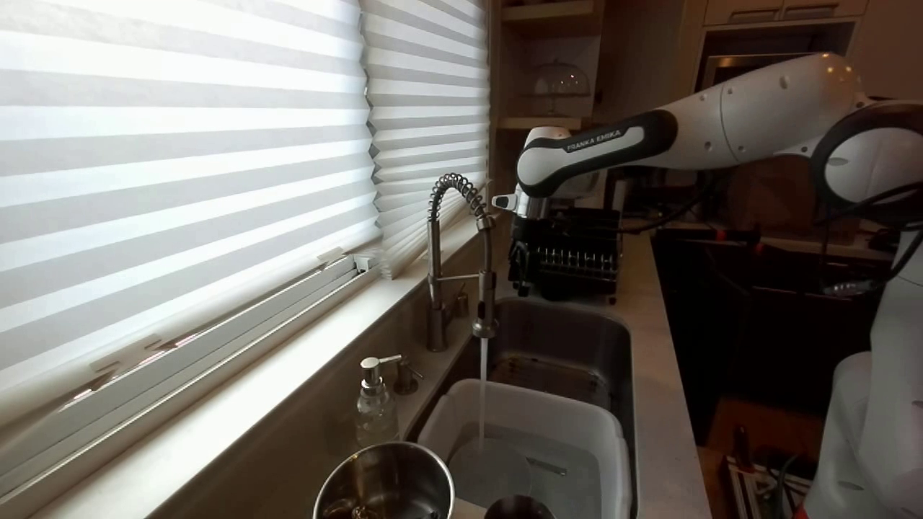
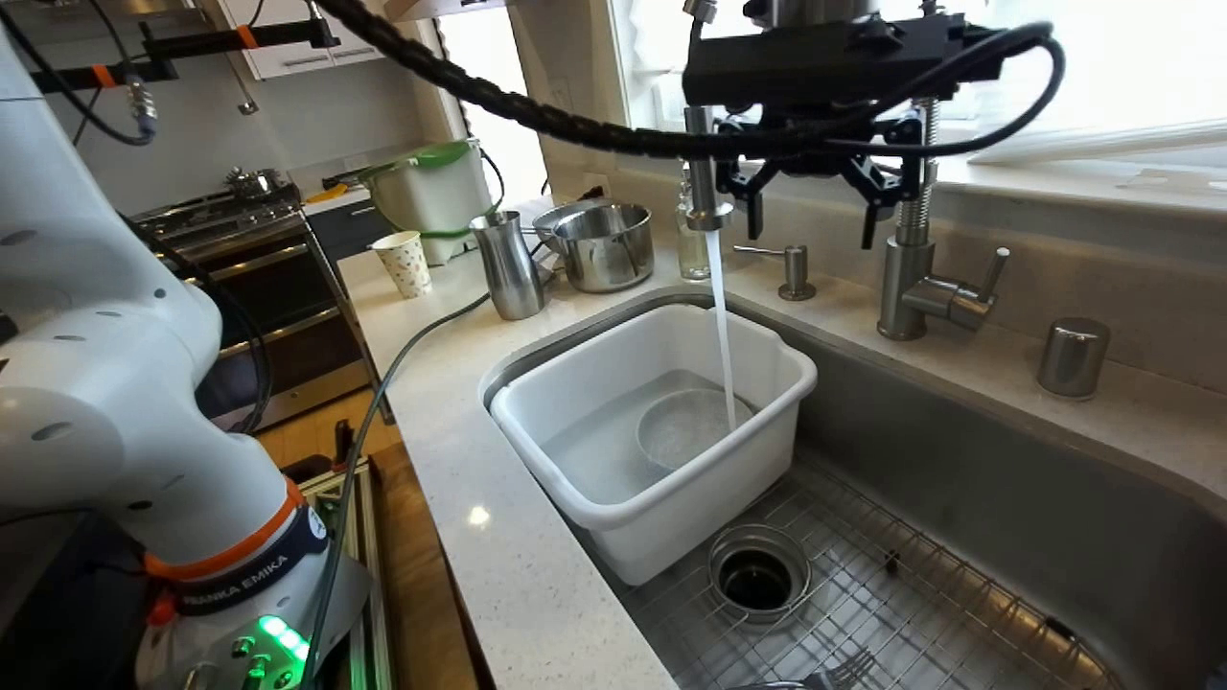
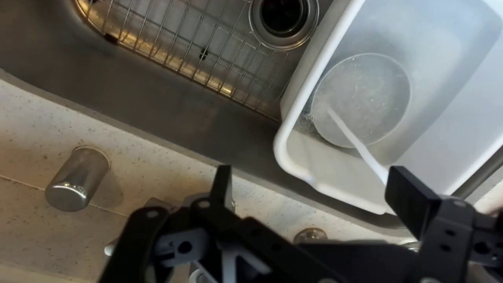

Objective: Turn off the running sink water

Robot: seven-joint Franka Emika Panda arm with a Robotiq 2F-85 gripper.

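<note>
While the claw (image 2: 813, 224) hangs spread, the water (image 2: 722, 321) falls — thin, white, unbroken.

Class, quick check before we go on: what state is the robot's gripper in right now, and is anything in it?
Gripper: open, its fingers set well apart, holding nothing.

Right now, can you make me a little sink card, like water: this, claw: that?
Water: running from the faucet into the white tub
Handle: sticking up beside the faucet's base
Sink: metal, with a wire rack and round drain
The white tub: in the sink, holding water and a round thing I can't name
Claw: open, gripping nothing
Job: not done yet
</note>
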